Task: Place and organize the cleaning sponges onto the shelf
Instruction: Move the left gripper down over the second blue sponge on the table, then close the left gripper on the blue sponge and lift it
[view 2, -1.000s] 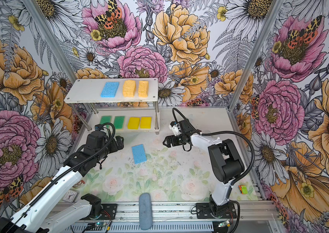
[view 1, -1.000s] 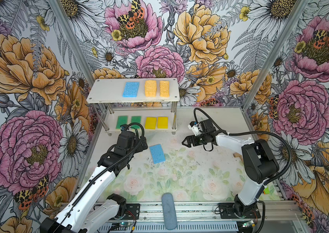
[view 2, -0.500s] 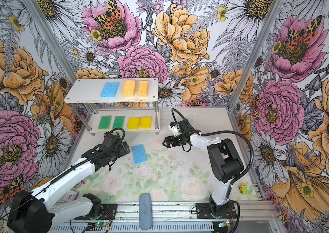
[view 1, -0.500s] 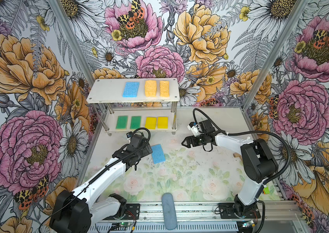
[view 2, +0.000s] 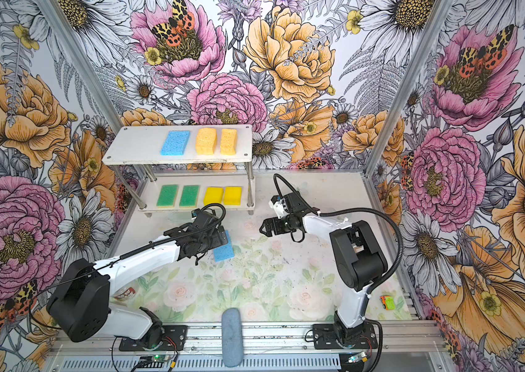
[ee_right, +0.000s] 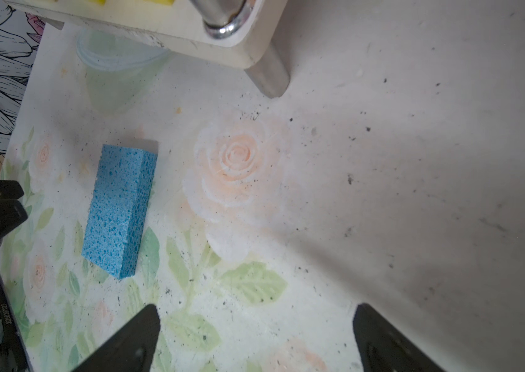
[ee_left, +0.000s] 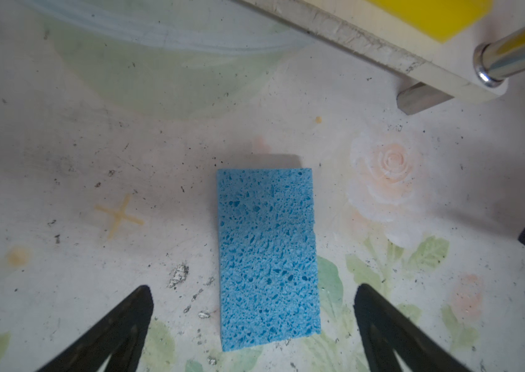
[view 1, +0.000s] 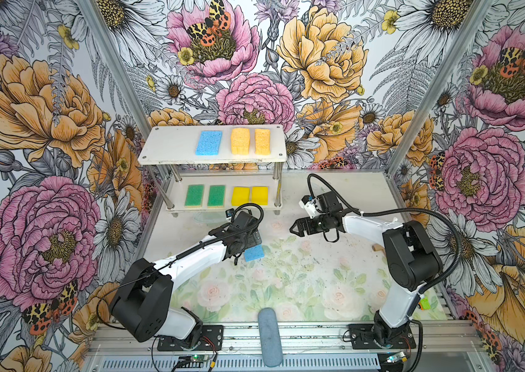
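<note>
The loose sponge (ee_left: 267,257), blue and porous, lies flat on the table (view 1: 319,273) in front of the shelf (view 1: 171,151), apart from its lower board. My left gripper (ee_left: 253,290) stands over this sponge with its fingers (ee_left: 119,322) spread wide. One finger is on each side of the sponge's near end, and neither touches it (in both top views my left wrist covers most of the sponge, so only one end shows). My right gripper (view 1: 293,229) is to the right of the sponge and apart from it, near the shelf's right front post (view 1: 276,193), with its tips pointing toward the sponge. Its fingers are likewise spread, with nothing between them. On the shelf's lower board, two green sponges (view 1: 194,195) lie side by side at the left and two yellow sponges (view 1: 240,196) side by side at the right. On the upper board lies a blue sponge (view 1: 209,142), with two orange sponges (view 1: 240,141) to its right. A grey cylinder (view 1: 269,336) lies at the table's front edge, well apart from the sponges.
</note>
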{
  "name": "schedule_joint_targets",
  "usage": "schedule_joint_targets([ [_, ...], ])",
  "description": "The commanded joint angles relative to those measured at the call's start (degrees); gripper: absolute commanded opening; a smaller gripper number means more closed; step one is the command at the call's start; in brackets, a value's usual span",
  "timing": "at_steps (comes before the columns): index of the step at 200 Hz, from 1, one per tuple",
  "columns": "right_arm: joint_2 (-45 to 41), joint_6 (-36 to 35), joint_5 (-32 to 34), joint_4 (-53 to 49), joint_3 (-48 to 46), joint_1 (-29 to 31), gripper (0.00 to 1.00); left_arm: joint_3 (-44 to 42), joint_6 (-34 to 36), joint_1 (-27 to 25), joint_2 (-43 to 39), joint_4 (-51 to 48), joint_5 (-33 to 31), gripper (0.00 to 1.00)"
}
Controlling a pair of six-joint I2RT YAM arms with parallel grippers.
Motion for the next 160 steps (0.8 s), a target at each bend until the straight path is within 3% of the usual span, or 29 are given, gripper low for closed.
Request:
schedule_joint_targets([
  [1, 0.43, -0.14, 0.66, 0.75, 1.25, 0.1, 0.96, 1.9, -1.48, -0.39, 2.2, 1.26, -2.09, 0.99],
  [95, -0.07, -0.4, 0.74, 0.75, 0.55, -0.34, 0.96, 6.51, -1.84, -3.71, 11.78, 1.3, -2.67, 0.99],
  [160, -0.03, -0.49, 0.92, 0.75, 0.02, -0.42, 0.96, 4.94, -5.0, -4.68, 14.56, 1.21, -4.26, 0.99],
])
